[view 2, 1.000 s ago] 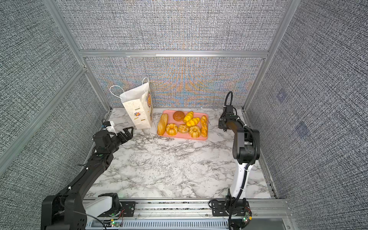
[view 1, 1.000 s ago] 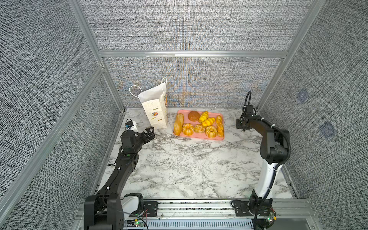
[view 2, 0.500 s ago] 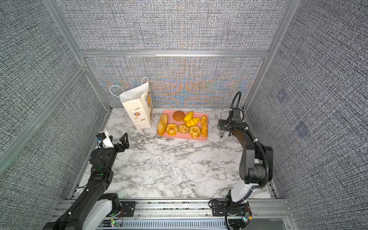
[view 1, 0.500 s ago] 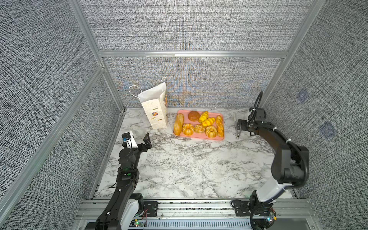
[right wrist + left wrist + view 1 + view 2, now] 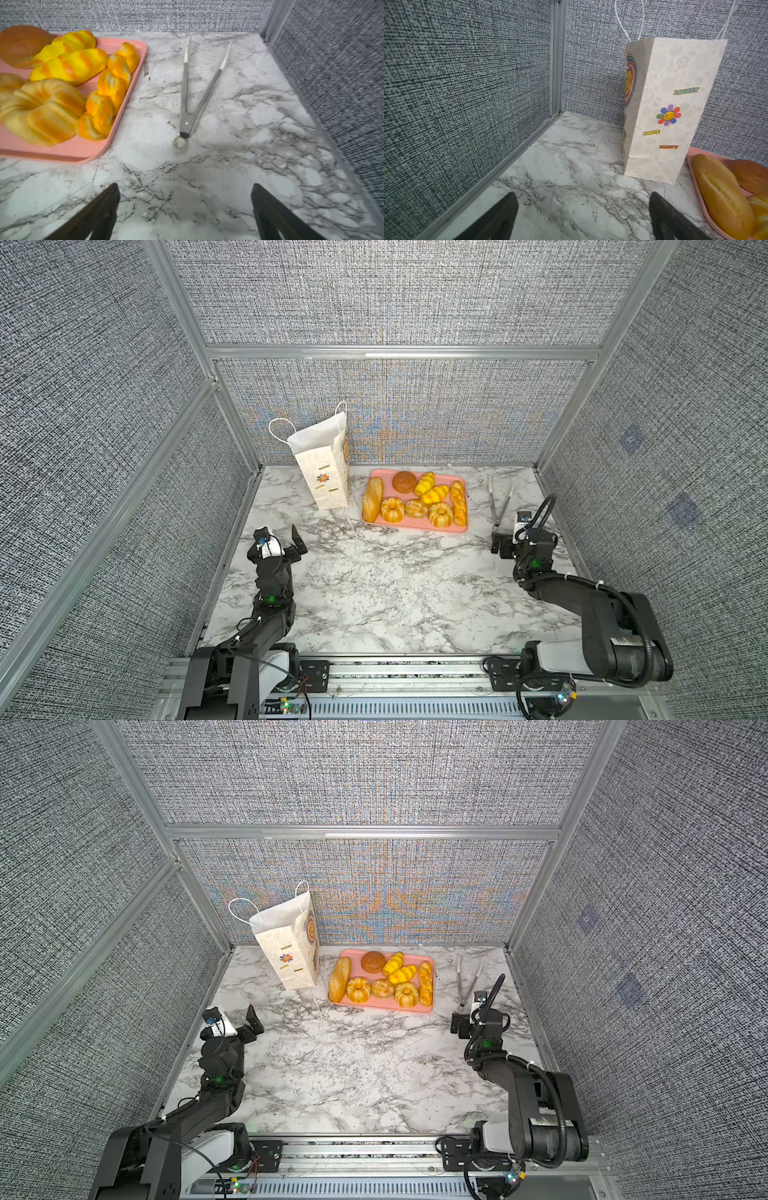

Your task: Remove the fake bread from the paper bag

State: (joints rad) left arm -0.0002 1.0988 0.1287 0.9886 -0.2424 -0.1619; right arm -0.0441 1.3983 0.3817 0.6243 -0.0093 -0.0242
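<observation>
The white paper bag (image 5: pixel 325 472) (image 5: pixel 291 955) (image 5: pixel 671 108) stands upright at the back left, and its inside does not show. Several pieces of fake bread (image 5: pixel 415 502) (image 5: pixel 382 982) (image 5: pixel 720 193) (image 5: pixel 70 64) lie on a pink tray (image 5: pixel 415 529) (image 5: pixel 374 1006) (image 5: pixel 62 154) just right of the bag. My left gripper (image 5: pixel 282 537) (image 5: pixel 235 1021) (image 5: pixel 582 196) is open and empty over bare marble in front of the bag. My right gripper (image 5: pixel 508 541) (image 5: pixel 465 1021) (image 5: pixel 185 187) is open and empty, right of the tray.
Metal tongs (image 5: pixel 500 499) (image 5: pixel 467 979) (image 5: pixel 199 91) lie spread on the marble between the tray and the right wall, just beyond my right gripper. Grey fabric walls close the table on the left, the back and the right.
Both arms have drawn back toward the front of the table. My right gripper has opened wider and backed away from the tongs. My left gripper has moved off from the bag.
</observation>
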